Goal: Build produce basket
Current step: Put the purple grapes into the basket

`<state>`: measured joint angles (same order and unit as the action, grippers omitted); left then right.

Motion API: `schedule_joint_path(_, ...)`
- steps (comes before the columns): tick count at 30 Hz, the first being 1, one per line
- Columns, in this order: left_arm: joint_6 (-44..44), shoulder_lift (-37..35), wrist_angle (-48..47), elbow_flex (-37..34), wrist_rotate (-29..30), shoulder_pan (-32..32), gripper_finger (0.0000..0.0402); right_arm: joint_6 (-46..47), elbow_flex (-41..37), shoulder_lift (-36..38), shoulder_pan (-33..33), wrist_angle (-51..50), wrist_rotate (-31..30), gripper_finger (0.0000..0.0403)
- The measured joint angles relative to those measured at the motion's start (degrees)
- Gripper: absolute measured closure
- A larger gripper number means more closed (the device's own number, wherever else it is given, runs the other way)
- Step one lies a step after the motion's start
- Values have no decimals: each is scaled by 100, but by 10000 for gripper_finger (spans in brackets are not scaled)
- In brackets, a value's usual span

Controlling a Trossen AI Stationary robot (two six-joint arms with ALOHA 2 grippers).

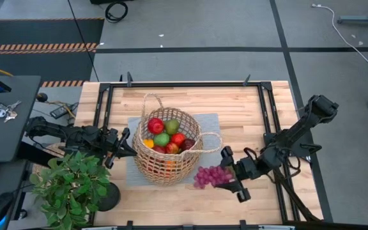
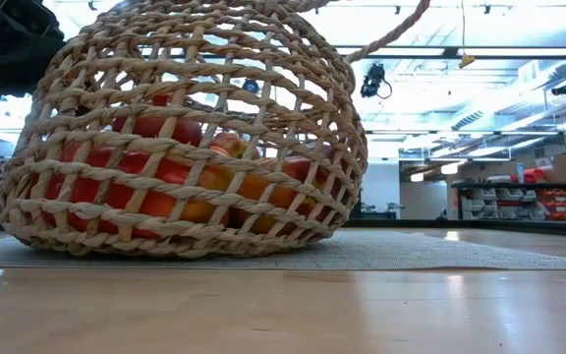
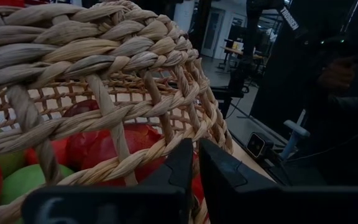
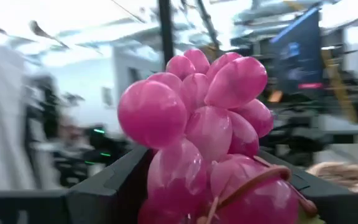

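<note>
The tan wicker basket (image 1: 167,148) rests on a grey mat (image 1: 208,122) at mid-table and leans to one side in the low view (image 2: 185,128). It holds red apples (image 1: 156,125), green pears (image 1: 163,139) and other produce. My left gripper (image 1: 126,145) is at the basket's left rim, fingers nearly together (image 3: 196,163). My right gripper (image 1: 226,174) is just right of the basket's near side, shut on a bunch of purple grapes (image 1: 211,176). My left gripper meets the basket's braided rim (image 3: 166,163) level, from the table's left. Its two fingers stand close together at the braid and hide the place of contact. The basket's base stays on the mat. My right gripper pinches the grape bunch (image 4: 197,130) between its two fingers, near the stem end (image 4: 260,182). The fingers come level from the table's right. The bunch sticks out beyond the fingertips, and the low view shows no grapes on the table.
A leafy potted plant (image 1: 69,185) stands at the near left corner beside my left arm. A black frame (image 1: 265,115) runs around the wooden tabletop. Bare wood lies near the front edge and to the far right of the mat.
</note>
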<state>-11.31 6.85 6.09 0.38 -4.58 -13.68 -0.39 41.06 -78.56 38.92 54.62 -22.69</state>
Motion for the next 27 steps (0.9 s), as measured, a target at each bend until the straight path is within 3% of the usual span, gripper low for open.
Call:
schedule_joint_path(5, 4, -1, 1, 1, 0, -2, 368, -475, 984, -4, -194, -1804, -827, 174)
schedule_joint_path(10, 2, 0, 0, 0, 0, -2, 374, -735, 1830, -9, -437, -3363, -1089, 174)
schedule_joint_path(16, 4, 0, 1, 2, 0, -2, 367, -1840, 2104, -9, -669, -3488, -1312, 174)
schedule_joint_path(27, 3, 1, 0, 2, 0, -2, 374, -5005, 2104, -13, -1046, -3547, -2124, 174)
